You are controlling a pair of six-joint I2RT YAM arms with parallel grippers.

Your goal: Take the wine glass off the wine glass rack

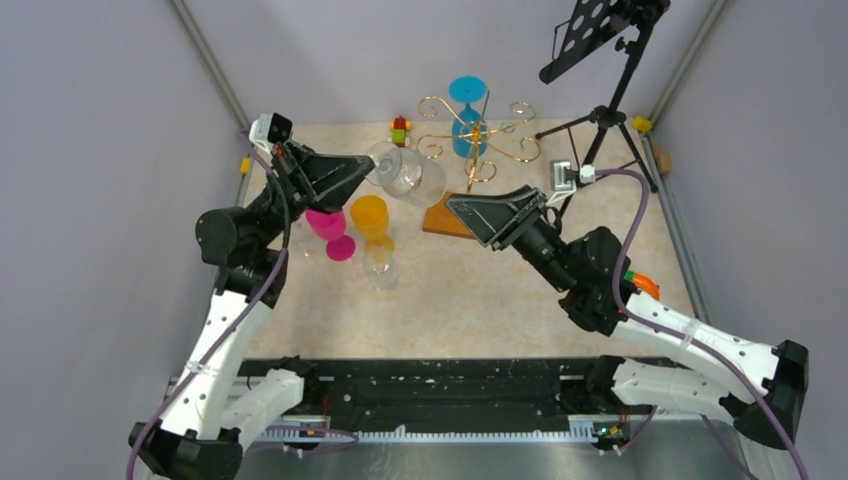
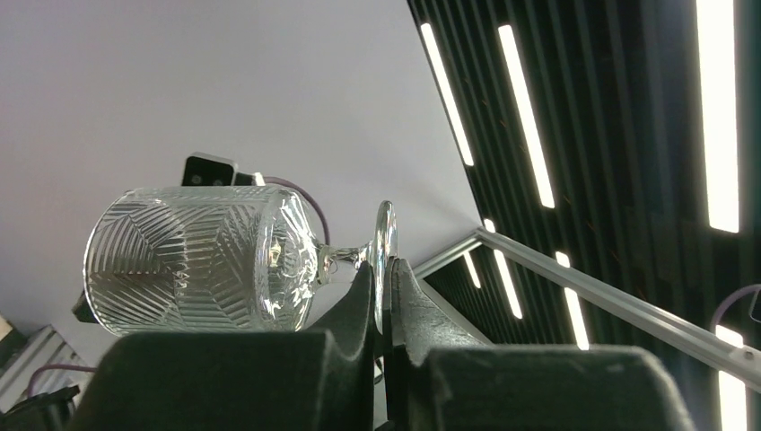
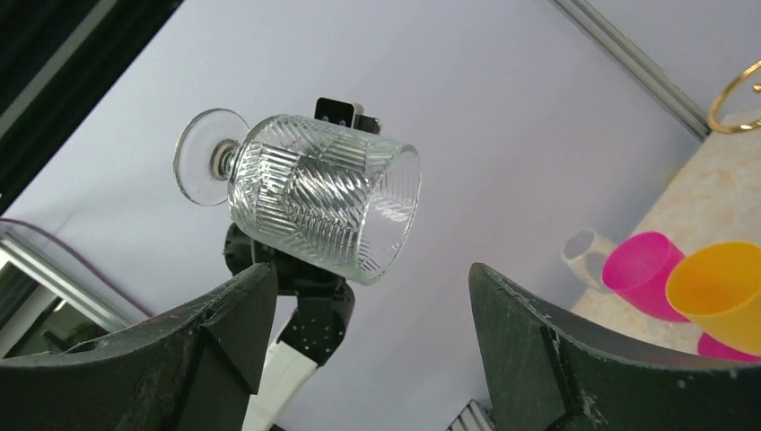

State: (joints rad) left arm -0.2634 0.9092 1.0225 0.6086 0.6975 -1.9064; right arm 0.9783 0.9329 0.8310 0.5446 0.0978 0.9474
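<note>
While the left gripper (image 2: 383, 285) stands clamped on the round foot of the clear cut-glass wine glass (image 2: 202, 260), the glass lies on its side in the air, its long axis near level. Seen from above, its foot points left into the jaws and its open mouth points right, toward the right gripper (image 3: 368, 274), whose fingers stand wide apart, short of the glass. Farther right, the thin gold wire wine glass rack (image 1: 478, 140) stands on its orange-brown wooden base (image 1: 445, 220), apart from the glass. A blue wine glass (image 1: 467, 110) sits among its scroll arms.
</note>
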